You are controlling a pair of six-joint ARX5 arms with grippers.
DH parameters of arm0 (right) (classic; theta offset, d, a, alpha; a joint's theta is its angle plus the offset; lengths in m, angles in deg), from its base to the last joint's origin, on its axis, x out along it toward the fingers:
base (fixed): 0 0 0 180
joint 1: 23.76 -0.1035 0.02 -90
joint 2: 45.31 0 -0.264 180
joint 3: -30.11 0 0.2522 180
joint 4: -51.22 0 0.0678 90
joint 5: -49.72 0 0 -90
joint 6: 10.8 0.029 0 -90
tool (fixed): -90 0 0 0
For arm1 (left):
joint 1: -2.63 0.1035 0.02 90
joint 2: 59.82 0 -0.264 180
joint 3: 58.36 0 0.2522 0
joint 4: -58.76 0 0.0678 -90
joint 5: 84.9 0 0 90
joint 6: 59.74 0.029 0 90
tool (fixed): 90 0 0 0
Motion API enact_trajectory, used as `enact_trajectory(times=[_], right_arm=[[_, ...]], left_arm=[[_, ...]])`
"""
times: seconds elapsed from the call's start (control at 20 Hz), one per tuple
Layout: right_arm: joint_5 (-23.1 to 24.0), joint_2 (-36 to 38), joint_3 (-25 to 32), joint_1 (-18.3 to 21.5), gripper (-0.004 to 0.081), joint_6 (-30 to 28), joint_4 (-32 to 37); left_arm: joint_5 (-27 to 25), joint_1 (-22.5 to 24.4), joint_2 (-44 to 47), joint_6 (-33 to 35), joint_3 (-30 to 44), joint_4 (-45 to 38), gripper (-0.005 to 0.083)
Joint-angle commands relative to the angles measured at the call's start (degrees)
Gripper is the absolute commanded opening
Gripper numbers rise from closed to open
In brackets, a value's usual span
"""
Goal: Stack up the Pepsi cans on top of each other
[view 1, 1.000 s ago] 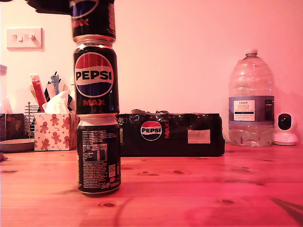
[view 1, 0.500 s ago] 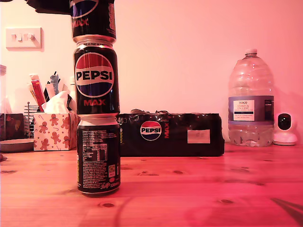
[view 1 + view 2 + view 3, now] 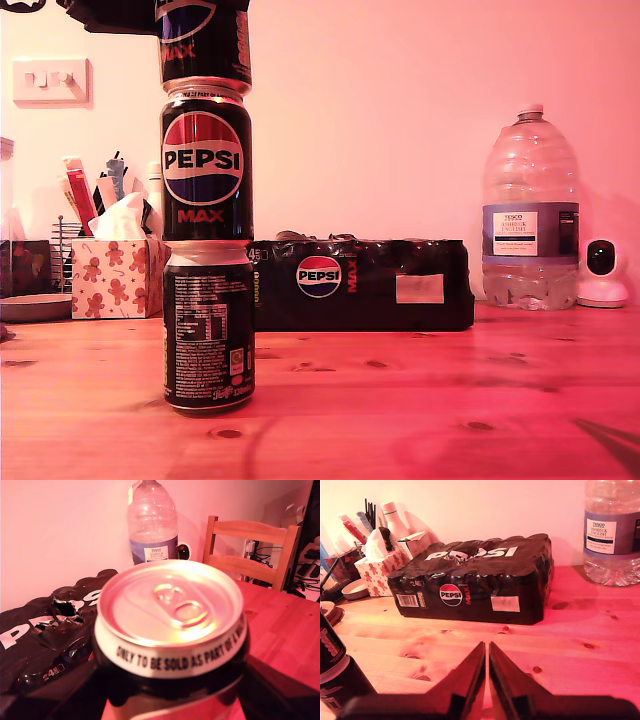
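The Pepsi cans (image 3: 207, 240) stand as a three-high column in front of the multipack (image 3: 362, 284). The top can (image 3: 170, 630), pinched by my first gripper (image 3: 170, 690), has shifted slightly sideways since a moment ago, so release looks near. My second gripper (image 3: 486, 672) idles, jaws pressed together.

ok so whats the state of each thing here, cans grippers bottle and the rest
bottom can: upright on the table, back text facing the camera
middle can: upright on the bottom can, logo facing the camera
top can: upright, over the middle can, held
my first gripper: shut on top can
my second gripper: shut, empty
multipack: wrap torn on top
water bottle: upright, capped, nearly empty
tissue box: open, tissue sticking out
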Motion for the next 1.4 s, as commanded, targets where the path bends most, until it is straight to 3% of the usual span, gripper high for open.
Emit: enact_trajectory(times=[0.0, 0.4, 0.6, 0.7, 1.35], right_arm=[[-0.07, -0.24, 0.85, 0.15, -0.0013, 0.17, 0.61], [-0.07, -0.24, 0.85, 0.15, -0.0013, 0.15, 0.66], [-0.07, -0.24, 0.85, 0.15, -0.0013, 0.15, 0.68], [-0.07, -0.24, 0.85, 0.15, -0.0013, 0.17, 0.66], [-0.07, -0.24, 0.85, 0.15, -0.0013, 0.15, 0.68]], left_arm=[[0.02, -0.20, -0.98, -0.17, 0.90, 0.20, 0.0253], [0.02, -0.20, -0.98, -0.20, 0.87, 1.68, 0.0274], [0.02, -0.20, -0.98, -0.42, 0.87, 0.90, 0.0697], [0.00, -0.20, -0.98, -1.18, 0.87, 1.03, 0.0765], [-2.49, -1.40, -0.94, -1.84, 0.87, -0.98, 0.0793]])
